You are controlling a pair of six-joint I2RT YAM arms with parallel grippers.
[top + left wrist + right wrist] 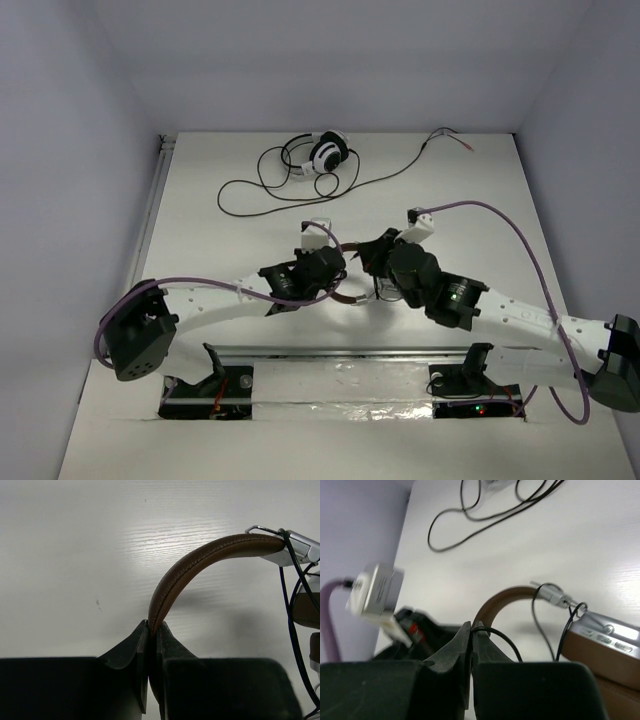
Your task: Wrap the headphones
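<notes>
Count: two arms, two claws, two sets of headphones on the bench [200, 240].

Left claw [150, 625]: closed, with the brown leather headband [200, 560] clamped edge-on between its jaws. From the grip the band arches up and to the right, ending in a silver bracket.

Right claw [471, 627]: closed. A thin black cable [495, 632] comes out from between the jaw tips and loops to the right, so I record it as pinched there. The headband curves just behind the tips; I cannot tell whether it touches them.

Brown headphones [600, 650]: one set, in the middle of the bench between my two claws, largely hidden by the wrists in the top view. One brown and silver earcup shows in the right wrist view, with the cable looped around the silver bracket above it.

White-and-black headphones [325, 152]: one set, near the far edge of the bench, well apart from both claws. Their long black cable [270, 195] lies in loose loops beside them.
</notes>
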